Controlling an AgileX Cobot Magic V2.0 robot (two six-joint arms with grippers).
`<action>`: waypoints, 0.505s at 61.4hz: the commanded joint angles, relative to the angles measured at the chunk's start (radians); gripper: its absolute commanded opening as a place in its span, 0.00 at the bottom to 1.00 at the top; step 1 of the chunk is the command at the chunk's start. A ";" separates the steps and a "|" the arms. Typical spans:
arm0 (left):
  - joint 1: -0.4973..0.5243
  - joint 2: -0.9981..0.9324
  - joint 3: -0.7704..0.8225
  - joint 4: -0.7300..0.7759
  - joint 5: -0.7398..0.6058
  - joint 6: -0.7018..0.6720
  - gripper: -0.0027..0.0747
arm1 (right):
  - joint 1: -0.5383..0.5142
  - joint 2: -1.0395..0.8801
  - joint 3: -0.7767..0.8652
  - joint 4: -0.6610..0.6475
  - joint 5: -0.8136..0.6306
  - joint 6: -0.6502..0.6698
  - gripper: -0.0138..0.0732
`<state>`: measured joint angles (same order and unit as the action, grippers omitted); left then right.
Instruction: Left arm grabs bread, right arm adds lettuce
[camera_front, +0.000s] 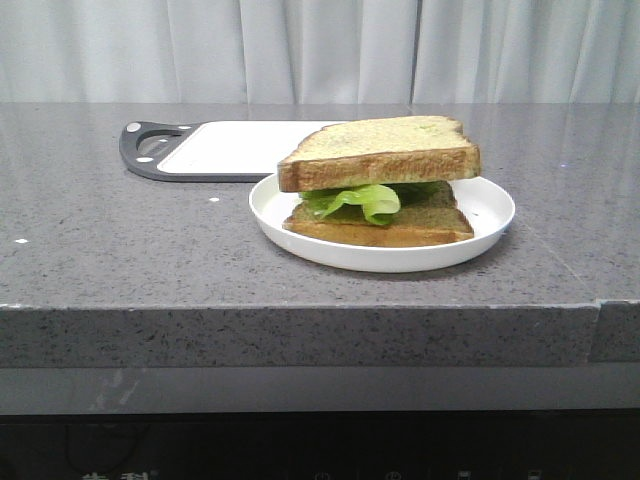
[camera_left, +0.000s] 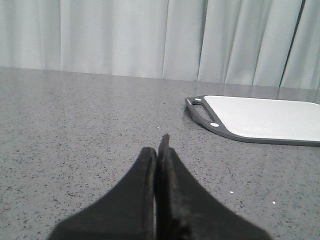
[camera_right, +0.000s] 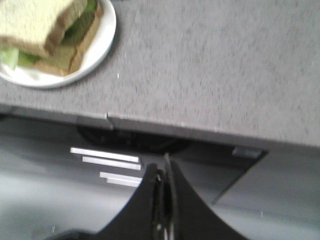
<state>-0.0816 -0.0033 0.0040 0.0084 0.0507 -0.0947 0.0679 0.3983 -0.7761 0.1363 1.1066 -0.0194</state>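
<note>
The thick square slice of pale tan bread (camera_front: 385, 140), flecked with faint green and edged in a golden-brown crust, tops a ruffled bright light-green lettuce leaf (camera_front: 362, 199) and a thinner slice with a darker greenish-brown face (camera_front: 420, 216), all on a round plain white plate (camera_front: 488, 205). Behind the plate lies a flat white cutting board (camera_front: 225, 148) framed by a dark grey rim with small white dots, on a grey speckled stone bench (camera_front: 120, 235) before pale grey-white pleated curtains (camera_front: 300, 50). Both the left tool (camera_left: 161, 150) and the right tool (camera_right: 166, 167) are matte black.
</note>
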 joint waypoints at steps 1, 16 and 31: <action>0.001 -0.020 0.005 -0.008 -0.083 -0.008 0.01 | -0.006 -0.032 0.049 -0.011 -0.223 -0.002 0.02; 0.001 -0.020 0.005 -0.008 -0.083 -0.008 0.01 | -0.006 -0.186 0.357 -0.011 -0.657 -0.002 0.02; 0.001 -0.020 0.005 -0.008 -0.083 -0.008 0.01 | -0.006 -0.343 0.654 -0.011 -0.906 -0.002 0.02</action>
<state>-0.0816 -0.0033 0.0040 0.0084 0.0507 -0.0947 0.0679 0.0828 -0.1651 0.1341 0.3636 -0.0194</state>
